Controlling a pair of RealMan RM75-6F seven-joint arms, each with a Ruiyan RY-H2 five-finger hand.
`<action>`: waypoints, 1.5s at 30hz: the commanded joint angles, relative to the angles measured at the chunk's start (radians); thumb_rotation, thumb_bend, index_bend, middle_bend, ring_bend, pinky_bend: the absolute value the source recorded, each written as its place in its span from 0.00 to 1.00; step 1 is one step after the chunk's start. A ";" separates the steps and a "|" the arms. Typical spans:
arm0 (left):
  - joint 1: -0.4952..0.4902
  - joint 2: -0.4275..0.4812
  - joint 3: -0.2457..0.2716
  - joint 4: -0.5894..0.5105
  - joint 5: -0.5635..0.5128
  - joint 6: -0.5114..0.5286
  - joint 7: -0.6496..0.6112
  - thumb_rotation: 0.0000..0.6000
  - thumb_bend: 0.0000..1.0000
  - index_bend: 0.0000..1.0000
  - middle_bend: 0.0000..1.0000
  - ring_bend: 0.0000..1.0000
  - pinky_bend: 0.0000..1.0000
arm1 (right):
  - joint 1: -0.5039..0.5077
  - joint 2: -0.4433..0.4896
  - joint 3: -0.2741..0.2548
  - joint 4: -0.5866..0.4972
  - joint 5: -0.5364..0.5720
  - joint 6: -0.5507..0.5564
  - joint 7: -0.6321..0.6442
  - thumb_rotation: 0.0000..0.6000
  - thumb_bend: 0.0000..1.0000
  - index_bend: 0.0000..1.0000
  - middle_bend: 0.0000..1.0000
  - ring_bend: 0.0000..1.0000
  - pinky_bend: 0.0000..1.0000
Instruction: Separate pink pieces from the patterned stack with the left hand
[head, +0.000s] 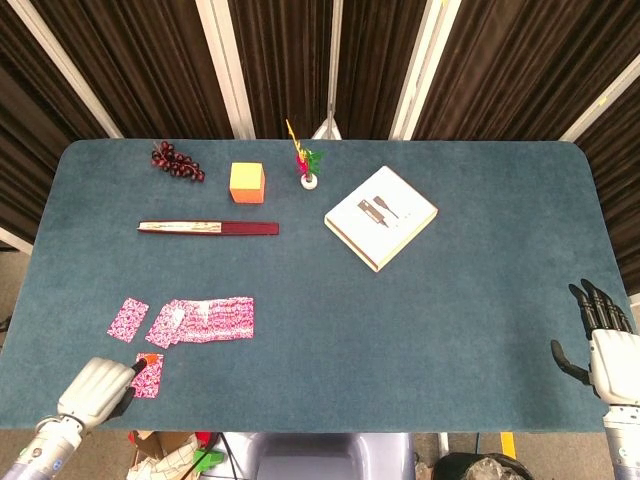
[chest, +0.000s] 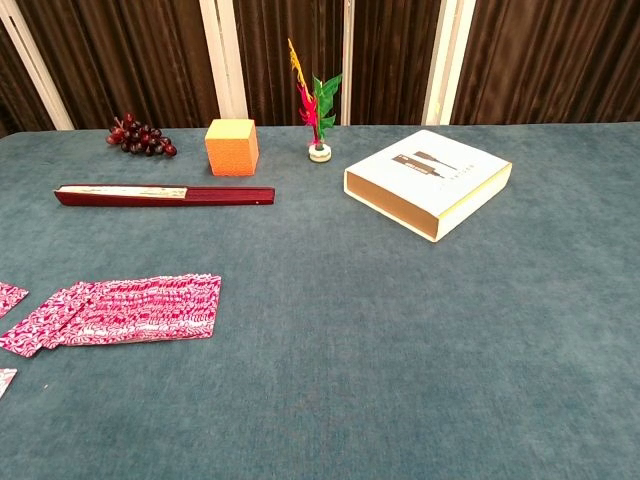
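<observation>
1. Left hand (head: 97, 388) sits at the near-left table edge in the head view, fingers curled in; a fingertip touches the far end of a small pink piece (head: 149, 375); whether it pinches the piece I cannot tell
2. Right hand (head: 598, 338) hangs off the near-right corner of the table, dark fingers apart and pointing up, holding nothing
3. Patterned stack (chest: 125, 310) lies flat on the near-left part of the teal table (head: 420, 330), fanned out sideways, well apart from the hand
4. Another separated pink piece (head: 128, 319) lies just beside the stack's left end, apart from it
5. Long dark red case (head: 208, 228) lies crosswise farther back than the stack
6. Bunch of grapes (head: 176, 161), orange cube (head: 247, 182) and small feathered ornament (head: 305, 160) stand in a row near the far edge
7. White book (chest: 428, 181) lies right of centre, turned at an angle
</observation>
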 joint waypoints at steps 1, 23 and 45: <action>0.004 0.026 -0.019 -0.021 0.001 0.013 -0.010 1.00 0.75 0.20 0.88 0.73 0.77 | 0.000 0.001 0.000 -0.001 0.001 -0.001 -0.001 1.00 0.39 0.08 0.06 0.08 0.17; -0.169 -0.028 -0.202 0.059 -0.391 -0.233 0.041 1.00 0.75 0.20 0.89 0.74 0.77 | 0.000 -0.001 0.002 0.002 0.007 -0.005 0.006 1.00 0.39 0.08 0.06 0.08 0.17; -0.269 -0.125 -0.205 0.151 -0.574 -0.314 0.091 1.00 0.75 0.21 0.89 0.74 0.77 | -0.001 0.003 0.004 -0.003 0.012 -0.007 0.016 1.00 0.39 0.08 0.06 0.09 0.17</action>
